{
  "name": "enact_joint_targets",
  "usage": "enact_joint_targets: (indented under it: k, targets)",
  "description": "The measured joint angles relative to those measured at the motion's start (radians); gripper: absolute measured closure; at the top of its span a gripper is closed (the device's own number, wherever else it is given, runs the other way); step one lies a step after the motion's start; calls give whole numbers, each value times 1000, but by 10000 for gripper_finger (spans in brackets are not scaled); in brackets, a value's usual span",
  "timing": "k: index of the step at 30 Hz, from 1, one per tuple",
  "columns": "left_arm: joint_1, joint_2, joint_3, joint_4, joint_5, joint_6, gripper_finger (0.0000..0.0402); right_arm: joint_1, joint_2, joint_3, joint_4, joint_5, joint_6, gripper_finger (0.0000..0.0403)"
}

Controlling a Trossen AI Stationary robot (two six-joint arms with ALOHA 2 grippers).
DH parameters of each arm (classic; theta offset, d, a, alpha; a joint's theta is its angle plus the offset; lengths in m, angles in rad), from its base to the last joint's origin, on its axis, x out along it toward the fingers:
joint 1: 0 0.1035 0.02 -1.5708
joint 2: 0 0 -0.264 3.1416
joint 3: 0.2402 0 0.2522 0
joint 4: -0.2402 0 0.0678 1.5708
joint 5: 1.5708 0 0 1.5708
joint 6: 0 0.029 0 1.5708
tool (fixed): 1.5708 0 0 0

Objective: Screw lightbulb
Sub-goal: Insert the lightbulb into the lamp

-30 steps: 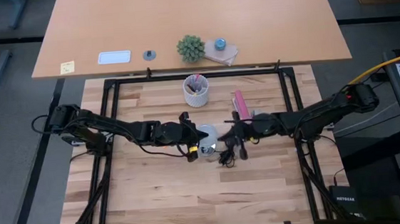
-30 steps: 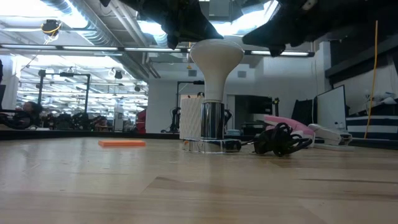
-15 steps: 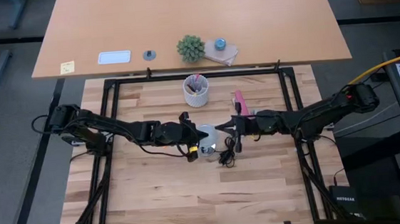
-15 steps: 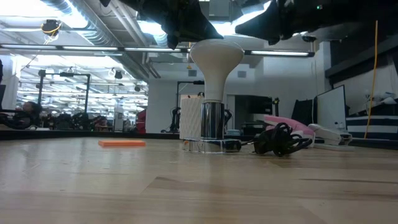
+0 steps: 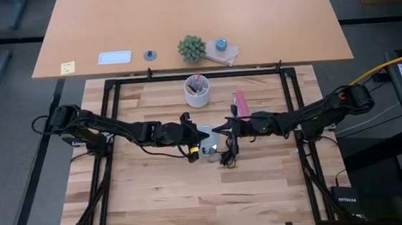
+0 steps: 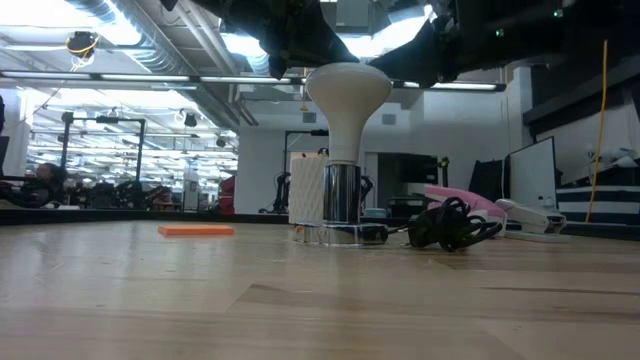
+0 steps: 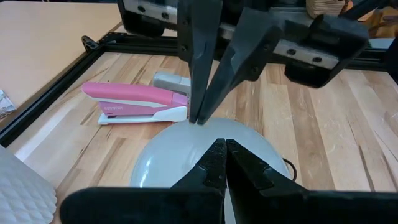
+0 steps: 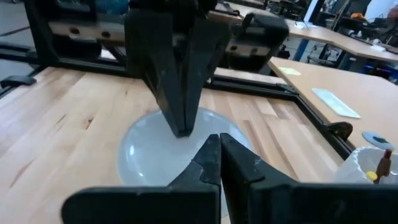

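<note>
The white lightbulb [image 6: 346,105] stands upright, its narrow base in the round silvery fitting [image 6: 340,205] on the table; a black cord [image 6: 450,225] lies coiled beside the fitting. In the high view the bulb [image 5: 208,135] is between both grippers. My left gripper [image 5: 196,136] is shut, reaching in from the table's left, its tips over the bulb's rounded top [image 7: 186,155]. My right gripper [image 5: 217,130] is shut, reaching in from the right, its tips over the same dome [image 8: 149,155]. My left gripper's shut fingertips [image 7: 219,152] lie at the bulb's rounded top [image 7: 180,143], coming from the table's left and slanting down. Whether they touch the dome I cannot tell. My right gripper's shut fingertips [image 8: 214,146] stand at the dome's right part [image 8: 155,140], coming from the table's right. Whether they touch I cannot tell.
A pink stapler [image 5: 241,103] lies just beyond the right gripper. A white cup of pens [image 5: 198,91] stands toward the far edge. Black frame rails [image 5: 198,75] border the table. An orange flat object [image 6: 196,230] lies to the left in the low view.
My right gripper has gone toward the table's left, from beside the cord up to the bulb's dome. The bulb and my left gripper have kept still.
</note>
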Motion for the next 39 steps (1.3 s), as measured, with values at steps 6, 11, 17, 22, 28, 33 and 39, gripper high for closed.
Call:
enact_joint_targets:
  k: [6, 11, 17, 22, 28, 33, 39]
  targets:
    - [0, 0, 0, 0, 0, 0, 400, 0, 13, 0, -2, 0, 0, 398]
    - [0, 0, 0, 2, -1, 0, 400, 0, 25, 1, 5, 0, 0, 400]
    - [0, 0, -1, 11, -1, 0, 400, 0, 25, 1, 1, 1, 0, 396]
    - [0, -1, -3, 51, 0, 46, 400, 0, 26, 1, -2, 0, 0, 395]
    - [0, -5, -4, 73, 0, 74, 400, 0, 26, 1, -3, 0, 0, 394]
    - [0, -5, -4, 79, -1, 74, 400, 0, 26, 1, -5, 0, 0, 394]
    - [0, -7, -4, 90, -1, 73, 400, 0, 26, 1, -7, 0, 0, 394]
